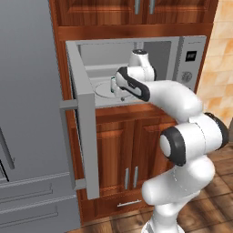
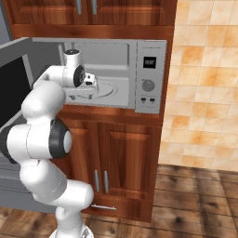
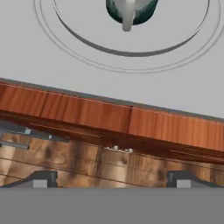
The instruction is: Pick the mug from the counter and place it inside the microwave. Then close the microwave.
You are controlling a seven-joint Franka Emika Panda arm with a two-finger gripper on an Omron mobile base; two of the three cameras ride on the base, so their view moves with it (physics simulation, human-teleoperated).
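The mug (image 3: 130,11) stands on the turntable (image 3: 87,41) inside the microwave (image 1: 182,50), handle turned toward the opening, so the placing step appears complete. The claw (image 3: 109,178), fingers spread apart and gripping nothing, sits just outside the microwave's front lip, clear of the mug. The door (image 1: 84,127) hangs swung wide at the microwave's left, leaving closure as the remaining step.

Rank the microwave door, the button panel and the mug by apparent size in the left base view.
1. The open microwave door, though it stands nearest the camera, which inflates it.
2. The button panel.
3. The mug on the turntable, partly hidden by the arm, so its full size is uncertain.
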